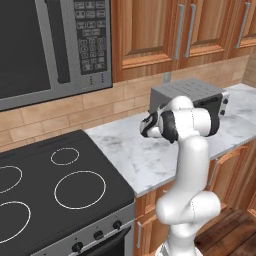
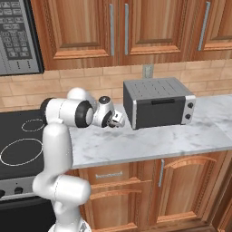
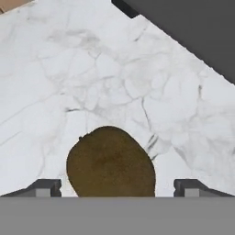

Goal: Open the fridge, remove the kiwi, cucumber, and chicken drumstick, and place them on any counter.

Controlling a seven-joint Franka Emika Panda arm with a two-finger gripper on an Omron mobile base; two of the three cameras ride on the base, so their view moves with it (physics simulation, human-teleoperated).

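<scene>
The white marble bench (image 2: 149,140) runs beneath the tool (image 3: 117,187), over brown wooden cabinets (image 2: 136,186). In the hand view its grey-veined top spreads ahead of the tool, with a dark slab, whose identity I cannot tell, cutting across the far right corner.

The black stove top (image 1: 55,185) with white ring burners lies off to one side of the tool; the left base view shows most of it, the right base view just a strip. The black-and-grey microwave (image 1: 50,45) hangs above the stove, and wooden wall cupboards (image 2: 122,27) line the wall above the bench.

A grey toaster oven (image 2: 158,103) stands on the bench to the other side of the tool. The right base view gives its dark door and knobs; the left base view gives mostly its top, with the arm in front.

The tool, pointing down over the bench, has its fingertips (image 3: 43,187) spread wide apart. The kiwi (image 3: 110,163), dark brown and roundish, lies on the marble between them, touching neither.
</scene>
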